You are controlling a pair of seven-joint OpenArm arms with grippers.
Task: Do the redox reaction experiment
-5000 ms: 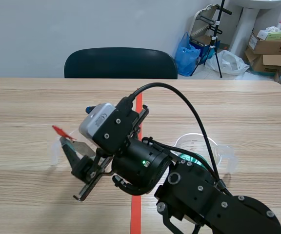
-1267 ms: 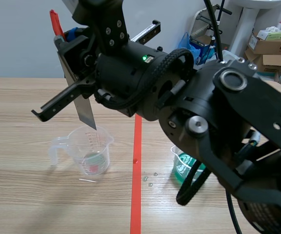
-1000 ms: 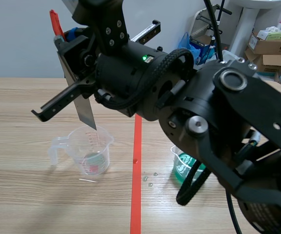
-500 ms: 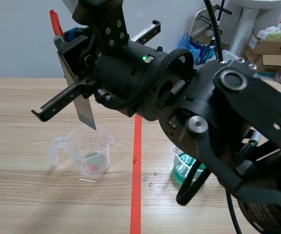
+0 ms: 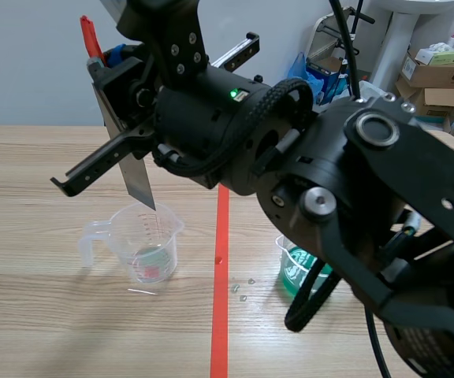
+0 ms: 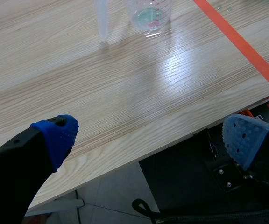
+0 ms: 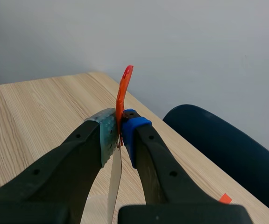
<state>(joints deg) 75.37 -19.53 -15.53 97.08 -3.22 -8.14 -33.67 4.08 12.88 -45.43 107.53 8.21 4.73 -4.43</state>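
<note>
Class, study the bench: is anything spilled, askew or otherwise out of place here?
A few small clear specks lie loose on the table beside the tape line, between the measuring cup and the cup of green liquid. They look spilled; drops or bits, I cannot tell.

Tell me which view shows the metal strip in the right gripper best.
The scene view: most of the metal strip shows, from its orange-red top to its tip, which hangs above the clear measuring cup. The right wrist view shows it only edge-on, pinched in the right gripper. The left wrist view misses it.
</note>
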